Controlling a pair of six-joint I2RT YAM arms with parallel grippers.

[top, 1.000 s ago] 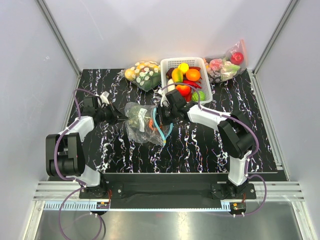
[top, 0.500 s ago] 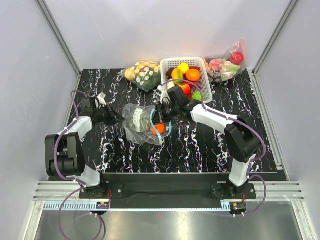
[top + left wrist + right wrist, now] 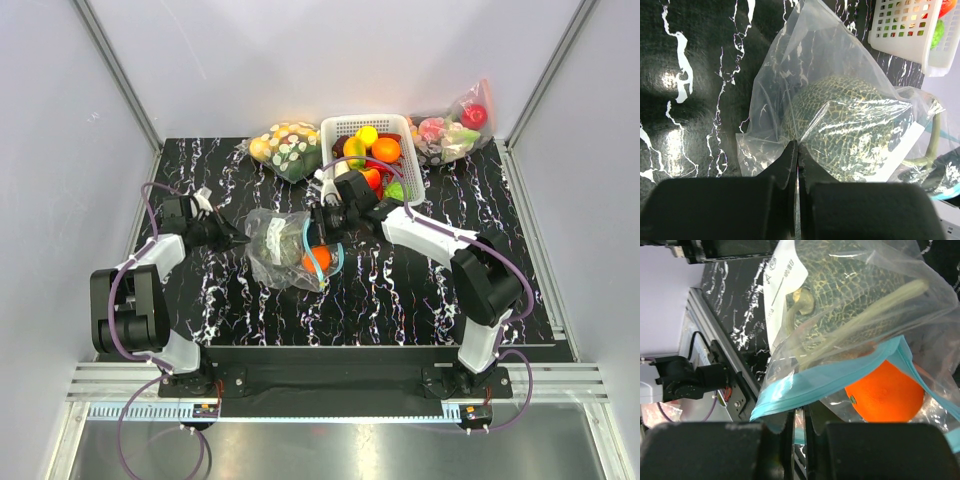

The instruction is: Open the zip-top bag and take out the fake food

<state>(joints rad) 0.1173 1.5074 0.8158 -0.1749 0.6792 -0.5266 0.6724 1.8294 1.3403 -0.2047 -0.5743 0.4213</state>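
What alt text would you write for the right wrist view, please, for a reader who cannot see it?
The right gripper pinches the teal zip strip of a clear zip-top bag; inside lie an orange fruit and a green netted melon.

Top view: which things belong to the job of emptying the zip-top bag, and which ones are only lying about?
For the job: zip-top bag; green melon and orange fruit inside it; left fingers on its closed end; right fingers on its teal strip.
Lying about: white basket of fake food; bag of spotted items; bag with a red apple.
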